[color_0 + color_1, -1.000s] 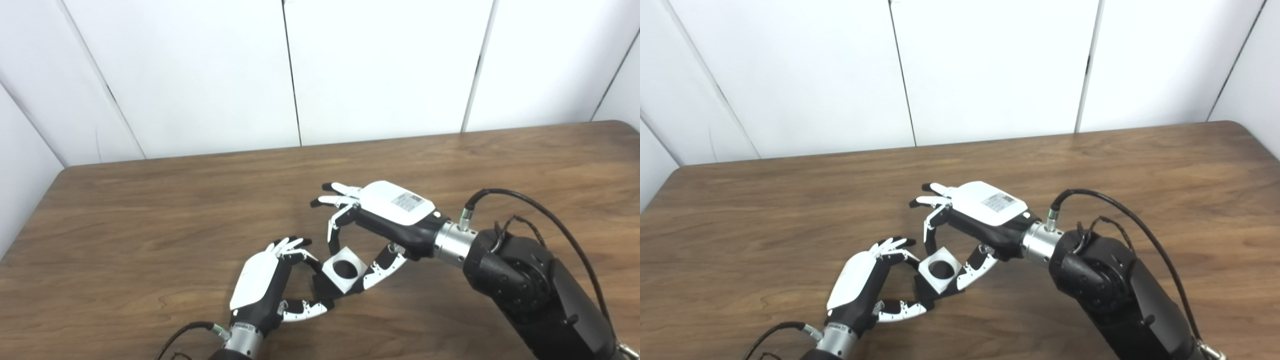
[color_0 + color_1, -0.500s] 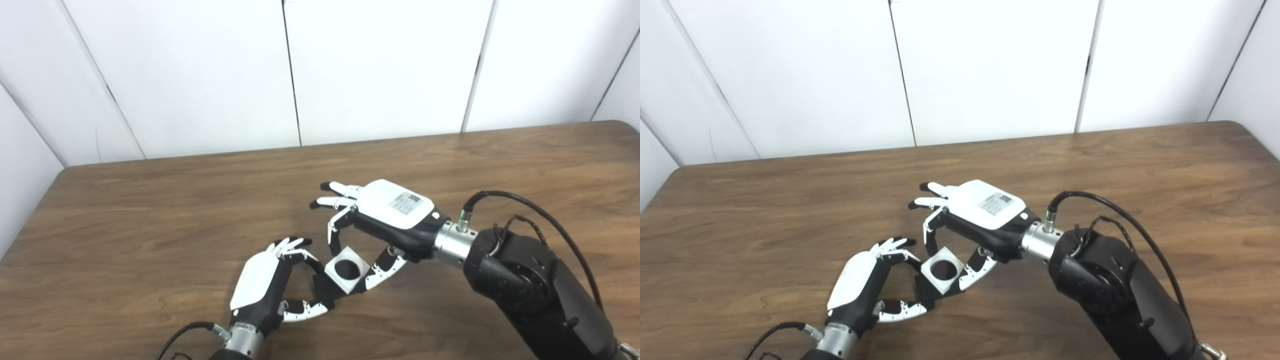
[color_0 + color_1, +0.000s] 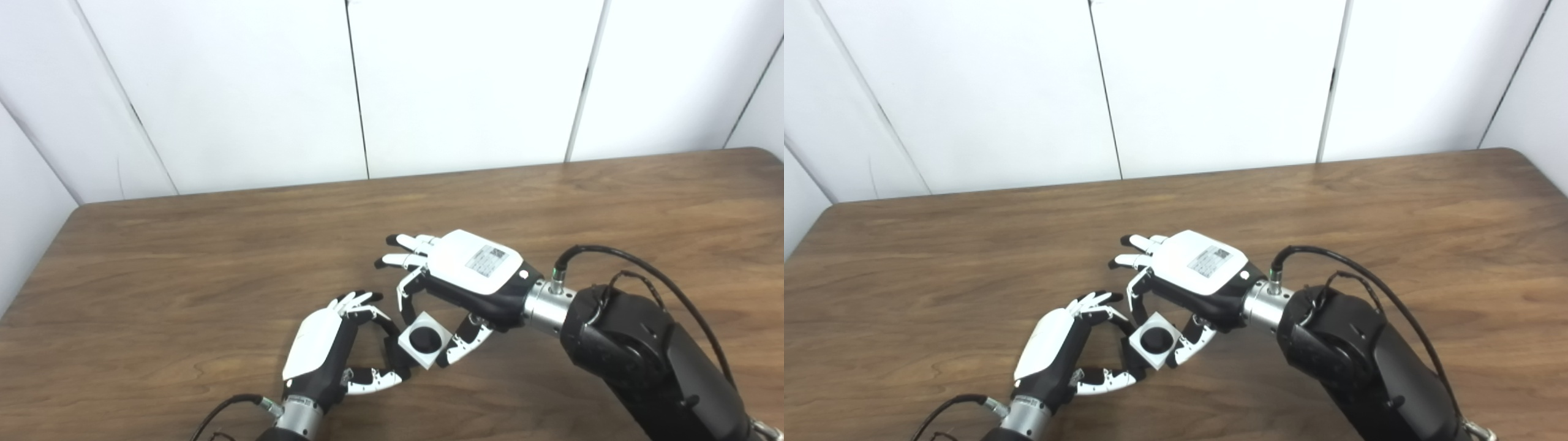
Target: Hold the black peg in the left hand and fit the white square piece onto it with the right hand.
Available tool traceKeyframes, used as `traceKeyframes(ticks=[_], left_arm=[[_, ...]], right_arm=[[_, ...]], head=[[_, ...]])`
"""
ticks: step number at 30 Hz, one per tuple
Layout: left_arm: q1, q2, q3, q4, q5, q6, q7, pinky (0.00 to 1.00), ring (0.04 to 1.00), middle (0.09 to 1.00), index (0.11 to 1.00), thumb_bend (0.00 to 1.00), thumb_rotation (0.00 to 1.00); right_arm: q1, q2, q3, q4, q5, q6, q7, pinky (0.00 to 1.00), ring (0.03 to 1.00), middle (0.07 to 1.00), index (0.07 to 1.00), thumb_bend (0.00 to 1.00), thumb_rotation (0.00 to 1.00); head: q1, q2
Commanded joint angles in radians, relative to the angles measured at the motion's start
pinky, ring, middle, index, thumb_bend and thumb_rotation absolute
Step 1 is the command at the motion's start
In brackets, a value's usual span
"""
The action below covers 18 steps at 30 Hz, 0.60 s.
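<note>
My left hand is low at the front of the table, its fingers and thumb closed on the black peg's base, which is mostly hidden. The white square piece sits over the peg, and the peg's black round top fills its hole. My right hand reaches in from the right and pinches the white piece between a finger and the thumb; its other fingers point left, spread. The two hands nearly touch around the piece.
The brown wooden table spans the view, with its far edge against white wall panels and its left end near a wall. The right forearm and its cable cross the front right.
My right hand has moved down and to the left, lowering the white piece onto the peg. The hole looked empty and dark before; the peg's top now fills it. The left hand has stayed put.
</note>
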Motion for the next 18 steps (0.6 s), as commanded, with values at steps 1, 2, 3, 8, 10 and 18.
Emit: traceKeyframes(ticks=[1,2,3,8,10,18], left_arm=[[0.015,0.004,-0.028,0.035,0.014,0.009,-0.043,0.97,0.94,0.875,0.493,0.5,0.08],[0.016,0.004,-0.028,0.036,0.012,0.006,-0.041,0.97,0.939,0.875,0.493,0.5,0.08],[0.016,0.004,-0.027,0.035,0.01,0.005,-0.041,0.97,0.939,0.875,0.493,0.5,0.08],[0.014,0.005,-0.026,0.037,0.01,0.005,-0.041,0.95,0.938,0.873,0.493,0.5,0.08],[0.014,0.004,-0.025,0.038,0.012,0.005,-0.038,0.95,0.936,0.871,0.493,0.5,0.08],[0.011,0.003,-0.026,0.046,0.012,-0.001,-0.034,0.95,0.936,0.872,0.493,0.5,0.08]], right_arm=[[-0.024,-0.003,-0.006,0.002,-0.014,-0.046,-0.037,0.93,0.994,0.914,0.491,0.52,0.14],[-0.023,-0.003,-0.006,0.006,-0.021,-0.054,-0.042,0.93,0.992,0.913,0.491,0.52,0.14],[-0.023,-0.004,-0.005,0.01,-0.031,-0.065,-0.048,0.92,0.991,0.914,0.491,0.52,0.14],[-0.027,-0.002,-0.014,0.023,-0.046,-0.087,-0.063,0.91,0.988,0.919,0.492,0.52,0.14],[-0.029,0.0,-0.02,0.023,-0.04,-0.086,-0.062,0.92,0.99,0.919,0.492,0.52,0.14],[-0.034,0.004,-0.036,0.032,-0.022,-0.079,-0.058,0.94,0.999,0.919,0.492,0.52,0.14]], head=[[-0.001,0.001],[-0.001,0.002],[0.0,0.001],[0.001,0.0],[0.001,0.0],[0.004,-0.004]])
